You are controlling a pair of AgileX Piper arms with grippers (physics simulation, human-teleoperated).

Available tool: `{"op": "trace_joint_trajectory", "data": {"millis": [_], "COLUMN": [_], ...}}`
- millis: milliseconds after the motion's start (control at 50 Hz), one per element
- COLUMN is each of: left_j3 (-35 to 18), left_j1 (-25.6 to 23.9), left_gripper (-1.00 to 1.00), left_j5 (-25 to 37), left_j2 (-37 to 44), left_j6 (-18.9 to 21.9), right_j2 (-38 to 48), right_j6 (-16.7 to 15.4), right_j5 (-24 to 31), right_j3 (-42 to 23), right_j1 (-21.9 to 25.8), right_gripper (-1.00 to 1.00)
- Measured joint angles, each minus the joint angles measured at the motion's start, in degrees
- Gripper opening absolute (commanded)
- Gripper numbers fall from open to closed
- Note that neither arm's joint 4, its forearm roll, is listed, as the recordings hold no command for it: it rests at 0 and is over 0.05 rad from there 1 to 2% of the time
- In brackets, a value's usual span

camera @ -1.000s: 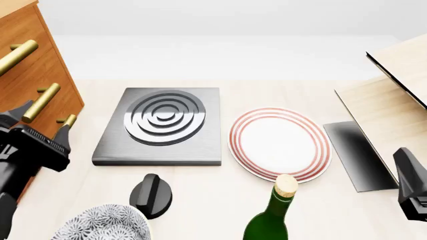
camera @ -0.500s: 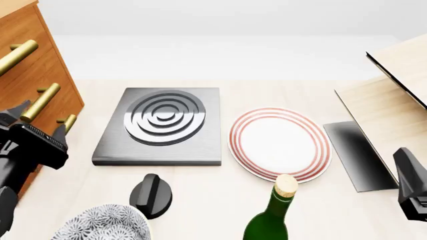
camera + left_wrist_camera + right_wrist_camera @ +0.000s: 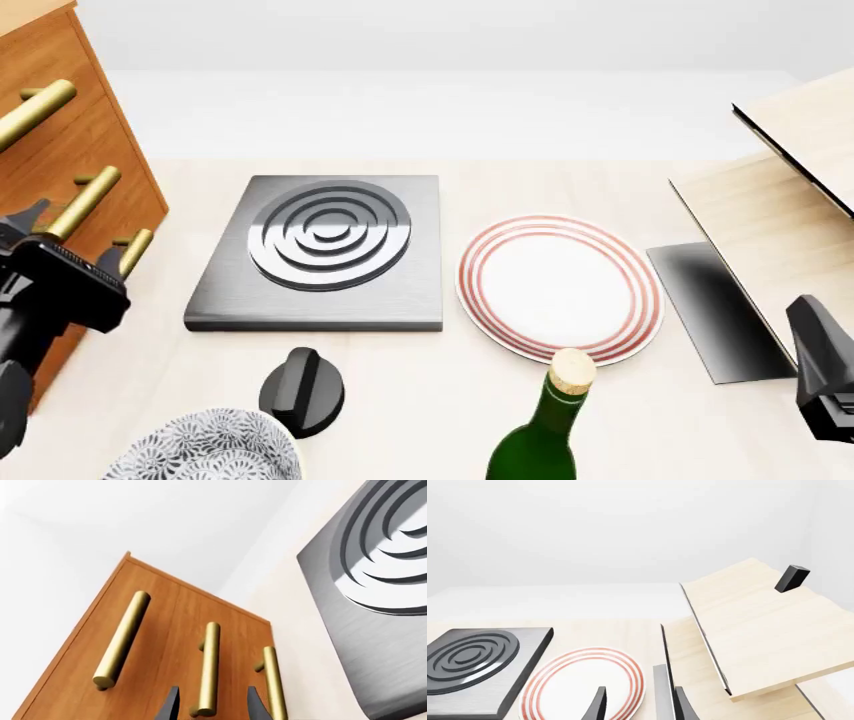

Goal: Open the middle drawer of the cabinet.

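The orange-brown cabinet (image 3: 94, 130) stands at the table's left edge, showing three brass bar handles. The middle drawer's handle (image 3: 83, 200) is the second bar. My left gripper (image 3: 64, 240) is open at that bar's near end, one finger on each side. In the left wrist view the middle handle (image 3: 209, 667) runs down between the two dark fingertips (image 3: 170, 705) without visible contact, and the cabinet (image 3: 167, 610) front looks flush with no drawer pulled out. My right gripper (image 3: 639, 707) is open and holds nothing; it hangs low at the right (image 3: 817, 340).
A grey hob plate (image 3: 320, 250) with rings lies beside the cabinet, and a red-rimmed plate (image 3: 561, 285) lies to its right. Near the front edge are a black knob (image 3: 303, 390), a patterned bowl (image 3: 207, 450) and a green bottle (image 3: 547, 430). Pale boards (image 3: 787, 200) rise at the right.
My left gripper has slid left towards the cabinet, so its fingers now straddle the middle handle's near end. The right arm has not moved.
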Motion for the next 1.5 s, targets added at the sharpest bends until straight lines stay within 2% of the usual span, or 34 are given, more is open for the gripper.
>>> {"op": "trace_joint_trajectory", "data": {"millis": [540,560,1120,1500], "left_j3": [-2.16,-2.21,-2.14,-1.5], "left_j1": [2.73,2.8,2.46,0.24], "left_gripper": [1.0,-1.0,-1.0,-1.0], "left_j5": [0.0,0.0,0.0,0.0], "left_j2": [2.73,2.8,2.45,1.94], "left_j6": [0.37,0.37,0.57,3.21], "right_j2": [-0.01,-0.01,-0.03,-0.01], "right_j6": [0.0,0.0,-0.01,-0.01], "right_j5": [0.01,0.01,0.04,0.03], "right_j3": [0.0,0.0,-0.01,-0.01], "right_j1": [0.0,0.0,0.0,0.0], "right_gripper": [1.0,1.0,1.0,1.0]}}
